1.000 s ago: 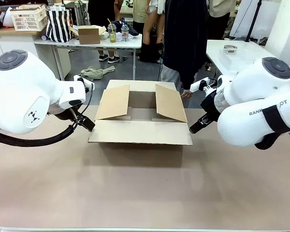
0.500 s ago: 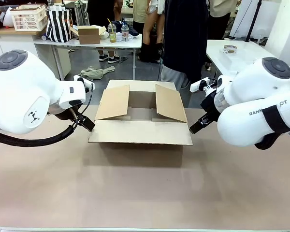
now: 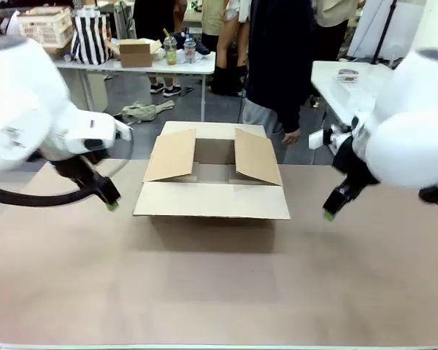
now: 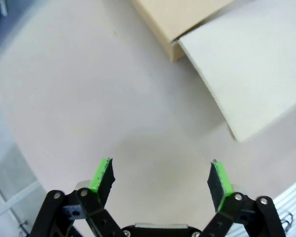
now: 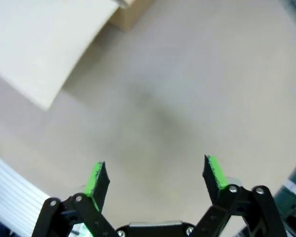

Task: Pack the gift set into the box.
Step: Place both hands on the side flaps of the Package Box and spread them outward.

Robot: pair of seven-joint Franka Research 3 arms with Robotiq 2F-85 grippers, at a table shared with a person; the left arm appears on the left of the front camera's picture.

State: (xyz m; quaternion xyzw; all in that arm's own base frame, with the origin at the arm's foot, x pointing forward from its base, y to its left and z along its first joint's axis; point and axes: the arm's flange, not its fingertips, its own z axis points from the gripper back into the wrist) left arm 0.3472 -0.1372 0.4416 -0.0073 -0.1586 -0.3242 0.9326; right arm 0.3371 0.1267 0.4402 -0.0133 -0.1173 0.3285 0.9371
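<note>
Now shows both arms blurred with motion and pulled outward from the box [image 3: 213, 173]. Puts the left gripper [image 3: 108, 198] well off the near-left flap corner, against a spot just beside that corner half a second ago. Likewise puts the right gripper [image 3: 333, 205] farther out and lower than the near-right corner. Finds both spread wide and pinching nothing, with bare table [image 3: 204, 292] between the pads [image 4: 102, 173] in each wrist view. Leaves the box itself as before: mid-table, near flap [image 3: 213, 200] laid flat outward, far flap [image 3: 204, 129] folded back, the two side flaps [image 3: 171, 154] leaning in over the mouth. Suggests, as a judgement, flap work finished or paused and the box readied for the gift set, with packing not yet done.

As for edges: keeps the near flap's lip jutting toward the robot, its corners the likeliest snag for either gripper on a return. Narrows the mouth with the leaning side flaps, so probably calls for a straight drop down the middle gap. Offers wide bare table in front and on both flanks. Places a person's hand [image 3: 290, 136] just behind the far-right corner, so warrants care on that side.
</note>
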